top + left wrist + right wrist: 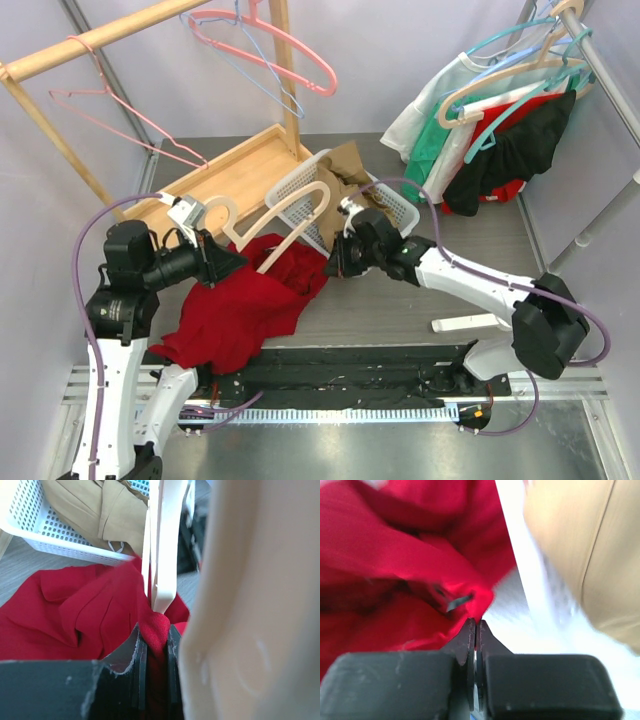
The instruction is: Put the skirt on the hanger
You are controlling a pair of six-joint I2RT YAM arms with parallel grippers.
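Observation:
The red skirt (pixel 250 300) lies crumpled on the table in front of the left arm. A cream hanger (pixel 285 222) rests tilted over its upper edge, its hook toward the left. My left gripper (pixel 235 262) is shut on a fold of the skirt (pixel 156 630), right beside the hanger, which fills the right of the left wrist view (pixel 250 605). My right gripper (pixel 335 262) is shut on the skirt's right edge. In the right wrist view the gripper (pixel 476 625) pinches the red cloth (pixel 395 555) at its very tips.
A white basket (pixel 290 190) holding a tan garment (pixel 345 170) stands just behind both grippers. A wooden rack (pixel 240 165) with pink hangers (pixel 265 40) is at back left. Clothes on hangers (pixel 500 130) hang at back right. A white bar (pixel 465 323) lies near the right arm's base.

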